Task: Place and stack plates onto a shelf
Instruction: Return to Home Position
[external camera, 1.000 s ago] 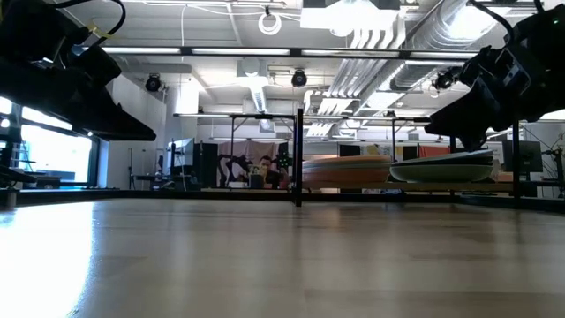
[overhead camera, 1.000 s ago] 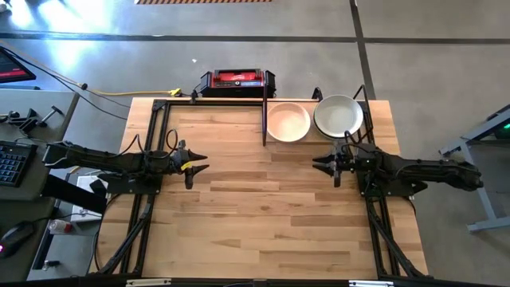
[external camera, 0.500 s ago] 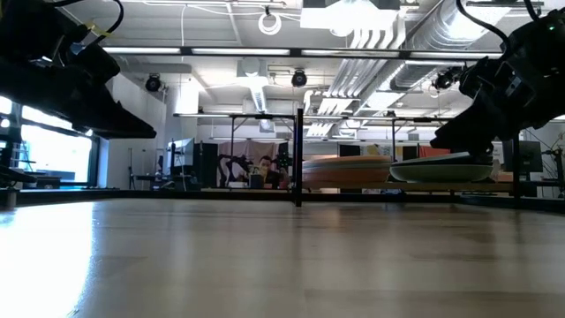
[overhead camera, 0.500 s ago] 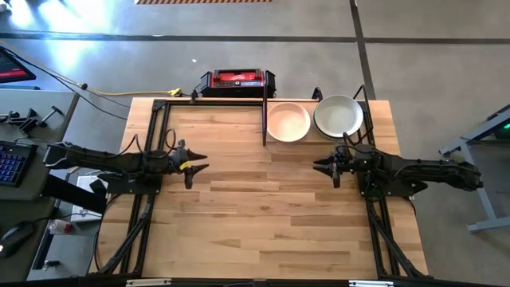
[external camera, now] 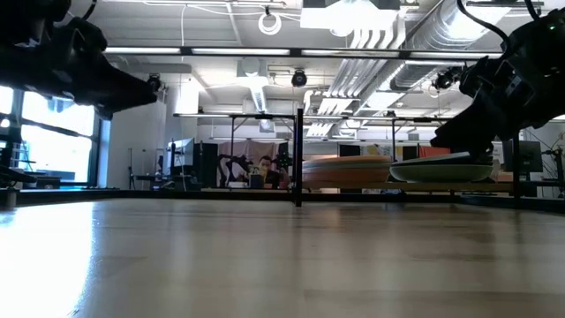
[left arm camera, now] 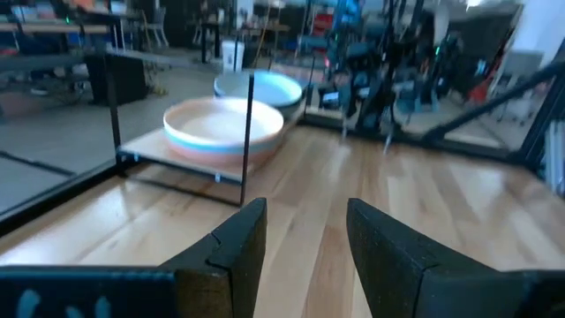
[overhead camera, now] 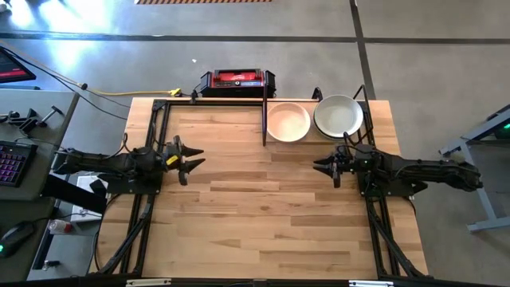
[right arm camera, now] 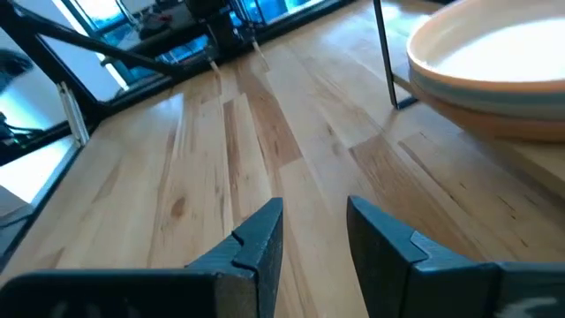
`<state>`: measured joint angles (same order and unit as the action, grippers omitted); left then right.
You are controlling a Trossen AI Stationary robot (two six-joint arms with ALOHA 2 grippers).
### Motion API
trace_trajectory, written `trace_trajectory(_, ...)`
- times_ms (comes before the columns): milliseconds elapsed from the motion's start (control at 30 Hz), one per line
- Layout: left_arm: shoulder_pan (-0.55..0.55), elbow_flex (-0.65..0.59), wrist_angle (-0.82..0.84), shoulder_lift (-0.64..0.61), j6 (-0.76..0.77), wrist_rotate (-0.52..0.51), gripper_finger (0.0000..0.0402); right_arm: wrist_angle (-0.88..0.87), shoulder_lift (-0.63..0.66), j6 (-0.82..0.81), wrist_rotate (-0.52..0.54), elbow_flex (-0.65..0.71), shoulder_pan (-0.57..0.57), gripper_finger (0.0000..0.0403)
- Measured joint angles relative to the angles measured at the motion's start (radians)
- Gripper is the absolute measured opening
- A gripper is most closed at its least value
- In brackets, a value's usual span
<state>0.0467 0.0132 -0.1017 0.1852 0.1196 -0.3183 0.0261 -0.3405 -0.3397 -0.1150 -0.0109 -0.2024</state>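
Hovering over table (overhead camera: pixel 263 215), left end effector (overhead camera: pixel 198 157) spread, empty, right end effector (overhead camera: pixel 319 166) spread, empty, near shelf (right arm camera: pixel 530 168), plates (overhead camera: pixel 288 122) in two stacks side by side across shelf

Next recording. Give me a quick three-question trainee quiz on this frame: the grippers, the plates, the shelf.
1. True or false: the left gripper is holding a plate.
2. How many plate stacks stand on the shelf? A: one. B: two. C: four.
3. Fill in: both stacks stand on the ___ arm's side of the table.

Key: 1 false, it is open and empty. 2 B, the cream-topped stack and the pale-topped stack. 3 right.
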Motion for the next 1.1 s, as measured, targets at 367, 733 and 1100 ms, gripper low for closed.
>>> trace_trajectory(367,0.000,0.000,0.002,-0.148,0.000,0.000,0.0147,0.000,0.267,0.000,0.000,0.000,0.000,0.0110)
trace_trajectory(733,0.000,0.000,0.001,-0.182,0.000,-0.001,0.0147,0.006,0.336,0.000,-0.001,0.001,0.000,0.0110)
trace_trajectory(1100,0.000,0.000,0.004,-0.181,0.000,-0.002,0.0147,0.006,0.335,0.000,-0.001,0.001,0.000,0.0110)
